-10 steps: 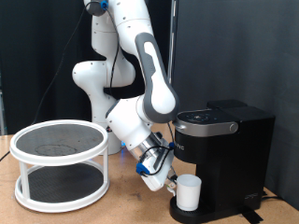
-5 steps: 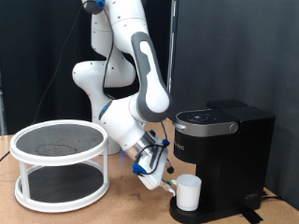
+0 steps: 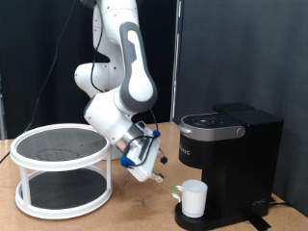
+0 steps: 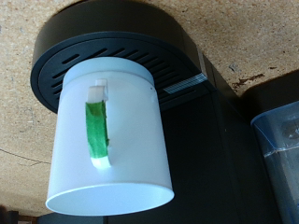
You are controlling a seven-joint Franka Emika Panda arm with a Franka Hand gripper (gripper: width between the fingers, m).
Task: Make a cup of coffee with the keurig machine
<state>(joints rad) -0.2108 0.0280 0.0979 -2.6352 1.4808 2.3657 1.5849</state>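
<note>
The cup (image 3: 194, 197) stands upright on the round drip tray (image 3: 197, 223) of the keurig machine (image 3: 229, 164), under the machine's overhanging head. It is free of the end effector (image 3: 149, 171), which hangs in the air nearby, clear of the bench (image 3: 125, 217). From the end effector the cup lies lower and toward the exterior view's right, with an open gap between them; the machine's front face is just beyond it on that side. The cup's long axis is vertical, mouth up. In the wrist view the cup (image 4: 110, 140) fills the centre, its handle, marked with green tape (image 4: 96, 135), facing the camera. The end effector holds nothing; how far apart its fingers stand I cannot tell from either view.
</note>
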